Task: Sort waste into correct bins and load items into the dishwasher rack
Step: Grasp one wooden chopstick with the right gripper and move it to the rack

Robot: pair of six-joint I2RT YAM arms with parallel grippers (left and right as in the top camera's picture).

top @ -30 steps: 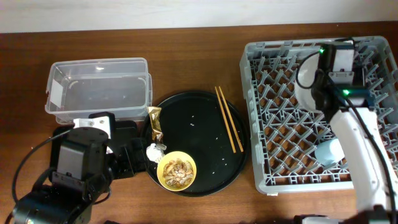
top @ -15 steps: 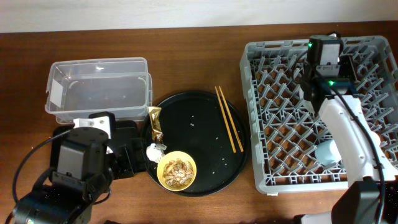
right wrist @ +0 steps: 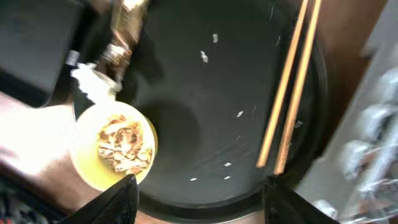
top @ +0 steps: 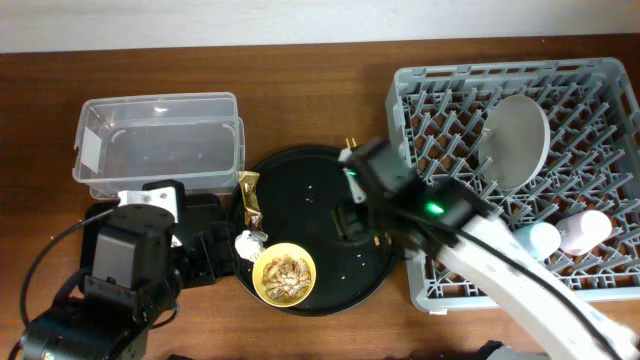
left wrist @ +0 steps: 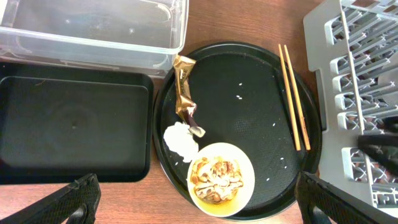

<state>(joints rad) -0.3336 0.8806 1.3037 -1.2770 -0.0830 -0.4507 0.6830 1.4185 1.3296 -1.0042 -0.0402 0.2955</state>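
Observation:
The pale green plate (top: 515,140) stands on edge among the pegs of the grey dishwasher rack (top: 398,130), with a blue cup (top: 530,238) and a pink cup (top: 586,229) nearer the front. My right gripper (right wrist: 199,205) hangs open and empty over the round black tray (right wrist: 205,124), with the chopsticks (right wrist: 289,81) to its right. The yellow bowl (left wrist: 221,179) holds food scraps (left wrist: 216,176). The gold wrapper (left wrist: 184,93) and white tissue (left wrist: 180,138) lie beside it. My left gripper (left wrist: 200,202) is open above the black bin tray's right edge.
The clear tub (top: 160,150) sits at the back left. The shallow black bin tray (left wrist: 74,127) lies in front of it, partly under my left arm (top: 125,270). Rice grains (left wrist: 242,93) dot the round tray. My right arm (top: 450,225) crosses the rack's front left corner.
My right gripper has let go of the plate, which now stands in the rack. The arm has swung left and forward over the round tray. The left arm has not moved.

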